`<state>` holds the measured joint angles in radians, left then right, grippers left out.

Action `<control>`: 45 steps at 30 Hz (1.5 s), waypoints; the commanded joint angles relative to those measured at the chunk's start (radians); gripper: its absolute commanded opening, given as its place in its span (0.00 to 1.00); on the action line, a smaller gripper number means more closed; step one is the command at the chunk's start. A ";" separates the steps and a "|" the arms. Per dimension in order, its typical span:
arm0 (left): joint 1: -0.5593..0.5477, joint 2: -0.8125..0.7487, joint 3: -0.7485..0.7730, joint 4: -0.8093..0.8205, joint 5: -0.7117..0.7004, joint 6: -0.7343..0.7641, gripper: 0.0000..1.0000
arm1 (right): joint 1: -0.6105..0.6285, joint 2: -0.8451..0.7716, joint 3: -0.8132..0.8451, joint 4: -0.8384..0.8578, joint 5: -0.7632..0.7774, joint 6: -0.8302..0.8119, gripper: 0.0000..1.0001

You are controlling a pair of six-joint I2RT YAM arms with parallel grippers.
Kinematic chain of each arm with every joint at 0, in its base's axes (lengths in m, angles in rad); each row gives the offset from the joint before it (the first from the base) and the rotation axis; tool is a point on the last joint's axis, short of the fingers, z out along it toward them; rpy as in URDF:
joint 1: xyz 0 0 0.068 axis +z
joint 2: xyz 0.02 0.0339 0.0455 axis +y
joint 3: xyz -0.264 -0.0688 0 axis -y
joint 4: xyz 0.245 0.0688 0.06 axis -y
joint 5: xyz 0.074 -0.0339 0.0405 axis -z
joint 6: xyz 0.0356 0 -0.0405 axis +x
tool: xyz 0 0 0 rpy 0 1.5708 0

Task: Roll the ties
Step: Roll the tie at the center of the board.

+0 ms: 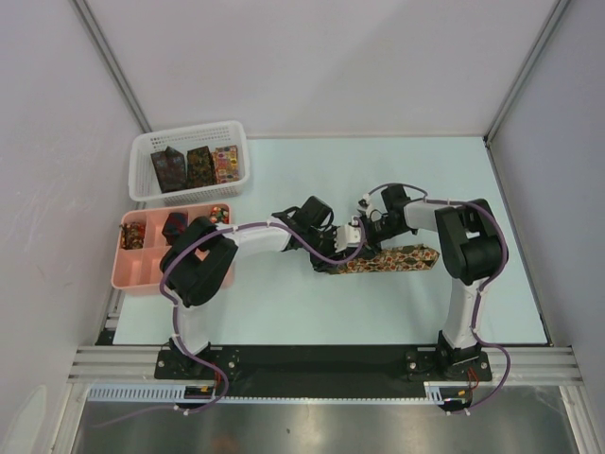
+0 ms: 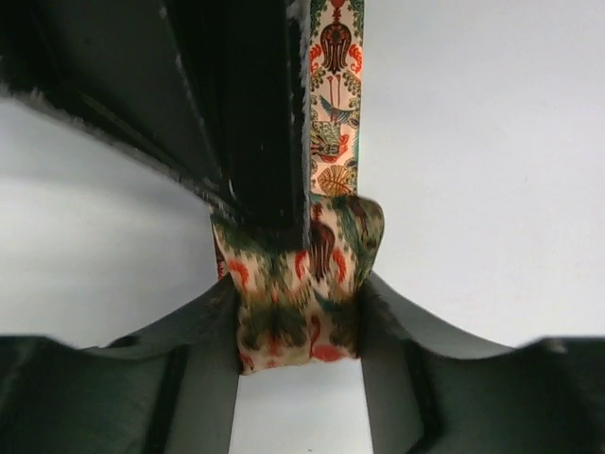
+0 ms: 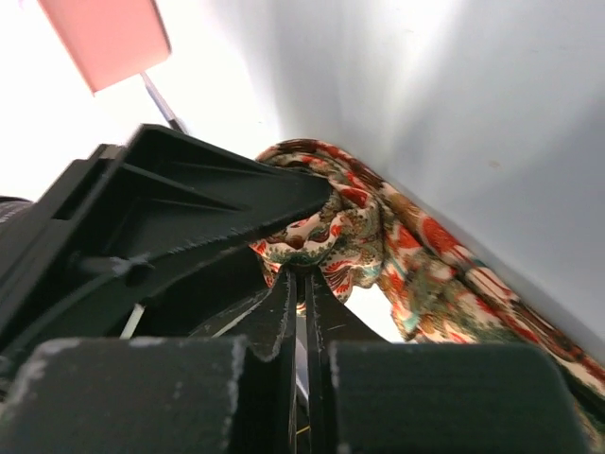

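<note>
At table (image 1: 284, 312) centre, tie (image 1: 397, 259) lies as flat strip, one end coiled. Left hand (image 2: 298, 312) opening around that small coil. Right hand (image 3: 301, 284) fingers pressed together beside it; we cannot tell if cloth pinched. We judge rolling barely begun, most length left.

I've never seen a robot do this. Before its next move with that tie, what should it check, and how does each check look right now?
1. Left gripper holds the folded end of the tie: not ok, its fingers are opening.
2. Right gripper pinches fabric: cannot tell; its jaws are nearly together at the fold.
3. Roll finished: not ok, most of the tie lies flat on the table.
4. Flat part lies straight, untwisted: ok in the top view.
5. Pink tray has a free compartment: ok, the near ones look unfilled.
</note>
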<state>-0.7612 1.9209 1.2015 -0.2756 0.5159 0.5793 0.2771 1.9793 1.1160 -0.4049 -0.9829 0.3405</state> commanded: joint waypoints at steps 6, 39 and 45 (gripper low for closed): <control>0.040 -0.071 -0.009 0.032 0.038 -0.077 0.79 | -0.081 0.047 0.002 -0.135 0.216 -0.139 0.00; -0.026 0.027 0.043 -0.114 -0.098 -0.045 0.27 | -0.108 -0.019 0.035 -0.196 0.026 -0.130 0.36; -0.070 0.033 0.047 -0.103 -0.180 -0.064 0.30 | -0.099 -0.066 0.004 -0.158 -0.037 -0.084 0.46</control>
<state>-0.7952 1.9667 1.2716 -0.2874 0.4313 0.5018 0.1631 1.9701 1.1316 -0.5694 -0.9615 0.2485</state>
